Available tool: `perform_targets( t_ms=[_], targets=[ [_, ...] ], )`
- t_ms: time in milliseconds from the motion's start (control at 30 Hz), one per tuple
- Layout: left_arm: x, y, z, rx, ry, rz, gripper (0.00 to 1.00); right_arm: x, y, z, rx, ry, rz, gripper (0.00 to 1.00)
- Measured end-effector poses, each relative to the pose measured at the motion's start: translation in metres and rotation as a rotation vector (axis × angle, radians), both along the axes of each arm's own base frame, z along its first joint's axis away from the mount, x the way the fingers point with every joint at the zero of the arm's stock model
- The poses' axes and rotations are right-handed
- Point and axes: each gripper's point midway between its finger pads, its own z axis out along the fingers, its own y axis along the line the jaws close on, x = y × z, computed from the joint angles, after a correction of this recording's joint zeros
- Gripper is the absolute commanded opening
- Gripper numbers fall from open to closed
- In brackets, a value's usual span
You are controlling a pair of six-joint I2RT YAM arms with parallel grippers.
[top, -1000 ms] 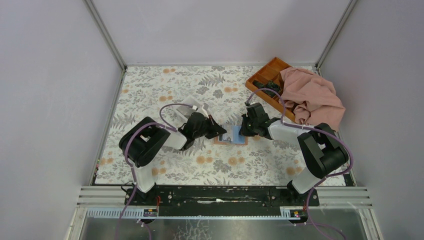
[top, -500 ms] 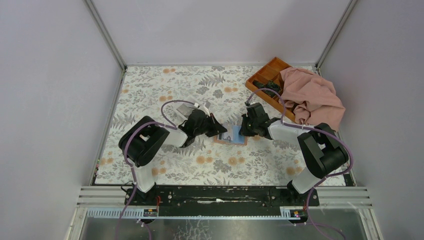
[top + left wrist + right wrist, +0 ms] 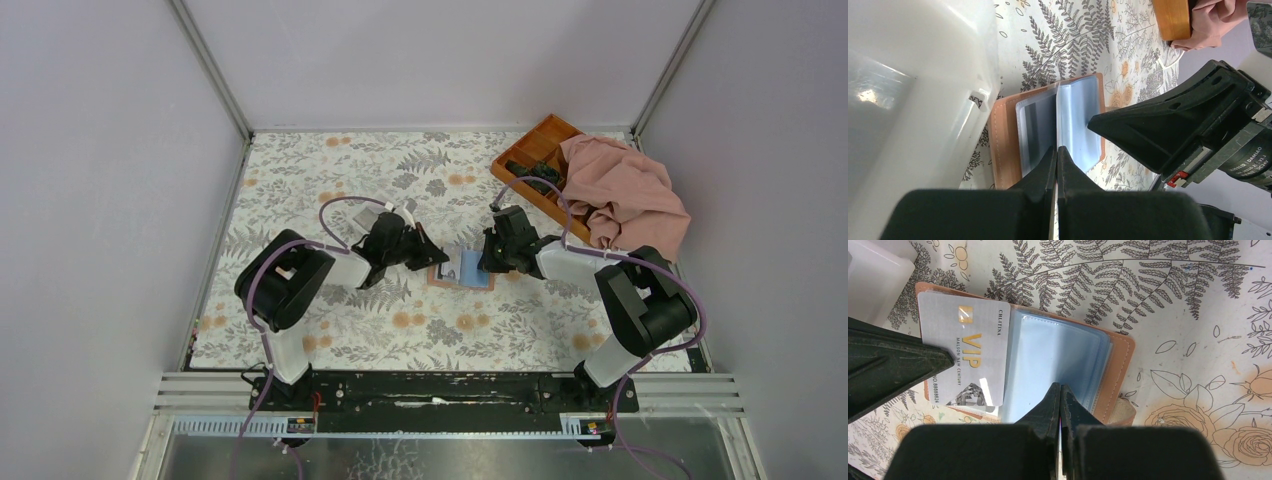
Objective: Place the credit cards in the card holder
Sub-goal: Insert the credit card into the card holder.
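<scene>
The tan card holder (image 3: 465,272) lies open on the floral mat, its clear blue sleeves (image 3: 1058,355) fanned out. A grey credit card marked VIP (image 3: 975,340) lies over its left half and overhangs the edge. My left gripper (image 3: 432,258) is shut, with the card's thin edge between its fingertips (image 3: 1056,148); its finger (image 3: 898,360) reaches the card from the left. My right gripper (image 3: 1060,386) is shut on a sleeve at the holder's right side and also shows in the top view (image 3: 487,262). The holder's leather (image 3: 1003,145) also shows in the left wrist view.
A white box (image 3: 913,100) stands just left of the card holder, close beside my left gripper. An orange compartment tray (image 3: 535,160) and a pink cloth (image 3: 625,195) lie at the back right. The two grippers face each other across the holder.
My left gripper has shifted slightly back and to the left. The right arm and the card holder have not moved.
</scene>
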Motion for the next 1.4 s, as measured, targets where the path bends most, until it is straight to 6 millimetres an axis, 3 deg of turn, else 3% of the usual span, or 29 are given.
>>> perform_targets(
  t_ms=[1400],
  targets=[
    [-0.0060,-0.0058,0.0067,-0.055,0.047,-0.014,0.00,0.0005,0.0006,-0.0001,0.002,-0.001,0.001,0.00]
  ],
)
